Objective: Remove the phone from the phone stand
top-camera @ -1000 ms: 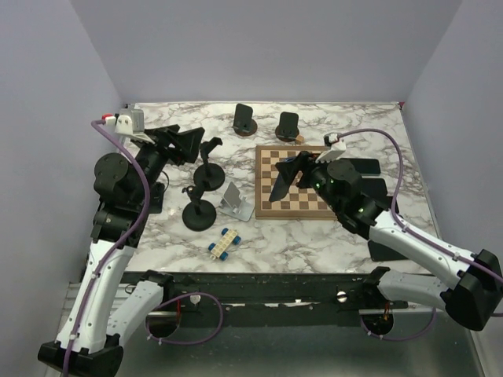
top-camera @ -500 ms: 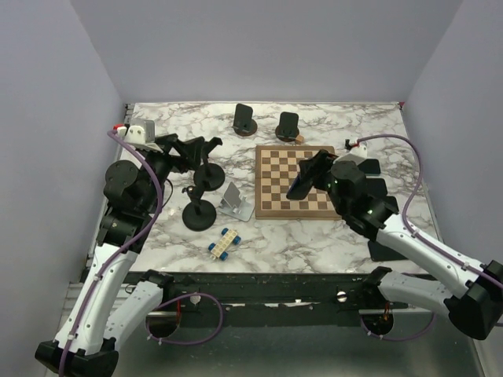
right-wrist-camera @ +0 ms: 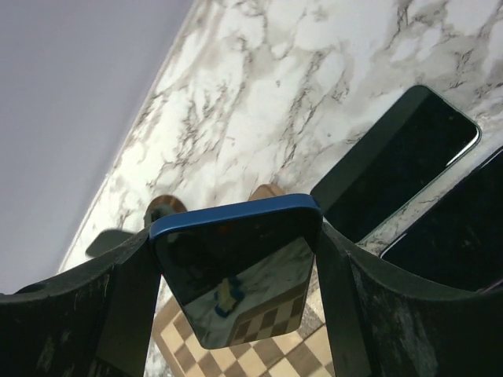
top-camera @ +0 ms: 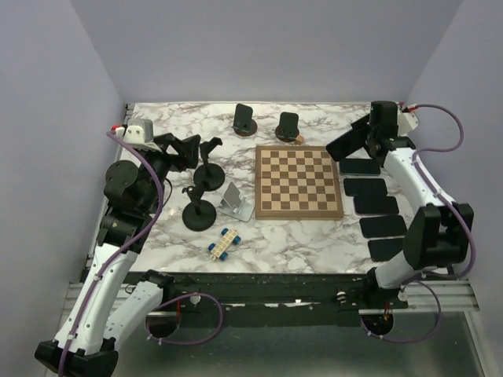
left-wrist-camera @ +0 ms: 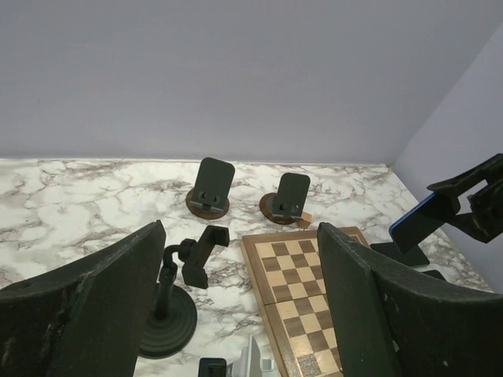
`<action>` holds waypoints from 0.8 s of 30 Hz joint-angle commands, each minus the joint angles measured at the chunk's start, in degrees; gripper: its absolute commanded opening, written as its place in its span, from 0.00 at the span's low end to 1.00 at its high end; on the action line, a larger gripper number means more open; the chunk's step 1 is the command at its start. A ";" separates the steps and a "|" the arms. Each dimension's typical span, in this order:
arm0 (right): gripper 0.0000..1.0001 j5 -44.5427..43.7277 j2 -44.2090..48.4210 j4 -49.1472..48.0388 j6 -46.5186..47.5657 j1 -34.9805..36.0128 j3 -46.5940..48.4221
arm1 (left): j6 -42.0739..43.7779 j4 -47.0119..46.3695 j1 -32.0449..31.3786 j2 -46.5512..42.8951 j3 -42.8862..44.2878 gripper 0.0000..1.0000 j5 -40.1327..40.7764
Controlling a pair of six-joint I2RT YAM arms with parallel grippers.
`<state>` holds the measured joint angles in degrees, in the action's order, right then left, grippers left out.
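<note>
The right gripper (right-wrist-camera: 236, 236) is closed on the phone (right-wrist-camera: 236, 283), a blue-edged handset with a dark glossy screen, one finger against each long side. In the top view this gripper (top-camera: 361, 134) sits at the far right of the marble table (top-camera: 157, 236), and the phone (top-camera: 343, 147) hangs tilted in the air, clear of every stand. Just below it a row of dark phones (top-camera: 376, 205) lies flat along the right edge. The chessboard (top-camera: 299, 182) lies beside that row.

The left gripper (top-camera: 191, 146) hovers over the left side with its jaws spread wide and nothing between them. Near it stand two clamp stands on round bases (top-camera: 198, 212), a grey folding stand (top-camera: 233, 200) and a small blue toy car (top-camera: 223, 242). Two upright phone stands (top-camera: 244, 119) sit at the far edge.
</note>
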<state>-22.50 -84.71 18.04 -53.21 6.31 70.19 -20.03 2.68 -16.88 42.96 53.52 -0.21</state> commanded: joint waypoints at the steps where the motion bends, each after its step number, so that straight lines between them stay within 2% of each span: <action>1: 0.01 10.10 -10.66 8.56 -13.22 -4.91 9.54 | 1.05 -1.10 -0.52 -0.35 -0.55 0.86 1.90; 5: 0.01 19.76 -20.68 8.03 -16.16 -9.83 16.28 | 1.26 -2.19 -0.52 0.24 -1.13 0.86 1.48; 9: 0.01 27.85 -26.83 5.29 -20.46 -13.08 18.89 | 1.24 -2.24 -0.52 1.41 -1.22 0.86 1.36; 15: 0.01 26.44 -31.54 4.17 -24.05 -15.01 23.11 | 0.88 -2.40 -0.19 2.46 -1.14 0.86 0.22; 21: 0.01 24.10 -36.47 8.38 -28.94 -16.24 28.66 | 0.43 -2.41 1.48 3.39 -0.96 0.86 -0.97; 24: 0.01 26.07 -39.10 8.75 -31.93 -16.82 29.70 | -0.33 -2.25 1.87 4.93 -0.47 0.86 -2.03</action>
<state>1.41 -120.46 24.58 -79.11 -9.54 97.10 -19.57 1.32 -15.79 46.24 52.45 -0.08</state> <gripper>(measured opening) 0.773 0.859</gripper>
